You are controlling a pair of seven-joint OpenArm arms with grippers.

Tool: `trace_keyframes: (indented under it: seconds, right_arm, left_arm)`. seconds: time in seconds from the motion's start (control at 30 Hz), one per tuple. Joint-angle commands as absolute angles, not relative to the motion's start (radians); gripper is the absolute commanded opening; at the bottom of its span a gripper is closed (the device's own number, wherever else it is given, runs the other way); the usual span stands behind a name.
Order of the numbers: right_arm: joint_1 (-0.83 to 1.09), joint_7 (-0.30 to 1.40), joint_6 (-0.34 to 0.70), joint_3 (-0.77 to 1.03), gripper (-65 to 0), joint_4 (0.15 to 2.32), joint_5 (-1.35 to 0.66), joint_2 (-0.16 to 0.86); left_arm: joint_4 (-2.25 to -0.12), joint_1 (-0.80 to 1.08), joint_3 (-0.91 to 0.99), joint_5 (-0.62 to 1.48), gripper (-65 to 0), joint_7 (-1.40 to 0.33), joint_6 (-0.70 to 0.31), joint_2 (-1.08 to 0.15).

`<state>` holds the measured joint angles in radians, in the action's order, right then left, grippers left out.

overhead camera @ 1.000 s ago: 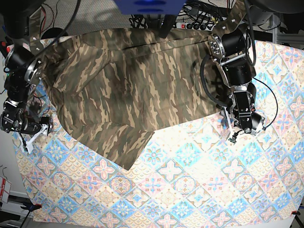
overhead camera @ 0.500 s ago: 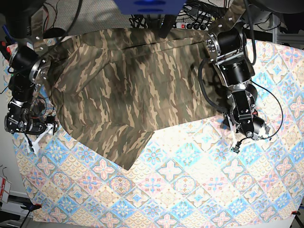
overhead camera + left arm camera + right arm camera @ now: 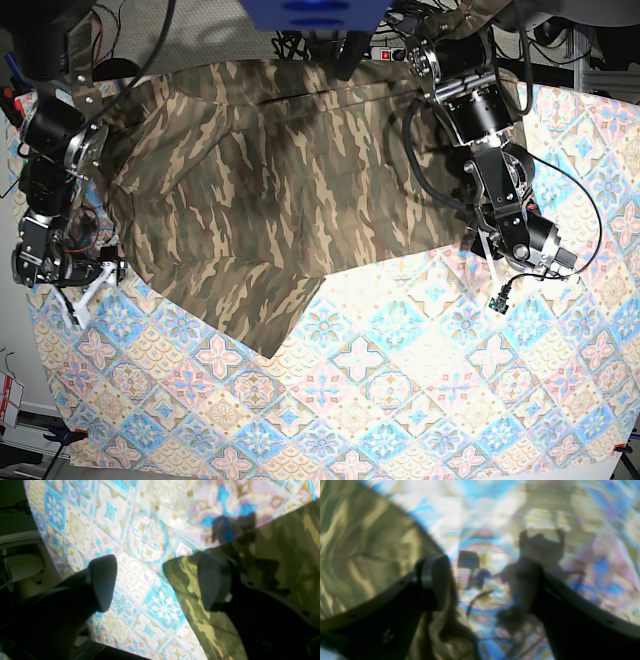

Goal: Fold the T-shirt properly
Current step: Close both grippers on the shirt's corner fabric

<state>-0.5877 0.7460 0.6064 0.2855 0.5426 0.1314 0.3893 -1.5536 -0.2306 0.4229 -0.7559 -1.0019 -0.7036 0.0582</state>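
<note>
T-shirt (image 3: 270, 190) covering the far cloth (image 3: 420, 400), near half bare, cables (image 3: 420, 40) crowding the far edge

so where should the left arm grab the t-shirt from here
Take the T-shirt by its corner, which lies flat on the tile-patterned cloth. That corner sits between the open left gripper fingers, one already over the fabric. Probably best to come straight down and pinch the hem edge there.
</note>
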Motion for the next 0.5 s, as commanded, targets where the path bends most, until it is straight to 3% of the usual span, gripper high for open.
trace_keyframes:
  seconds: [0.0, 0.37, 0.47]
  right_arm:
    - [-0.619, 0.733, 0.610, 0.277, -23.8, 0.559, 0.125, 0.406]
    - [-0.578, 0.739, 0.611, 0.265, -23.8, 0.657, 0.125, 0.375]
    - [-0.547, 0.771, 0.611, 0.265, -23.8, 0.708, 0.125, 0.375]
  left_arm:
    - [-1.573, -0.237, 0.421, -0.760, -15.7, -0.997, -0.698, 0.053]
    - [-1.573, -0.231, 0.467, -0.630, -15.7, -1.010, -0.698, 0.053]
    - [-1.573, -0.248, 0.527, -0.587, -15.7, -1.087, -0.698, 0.051]
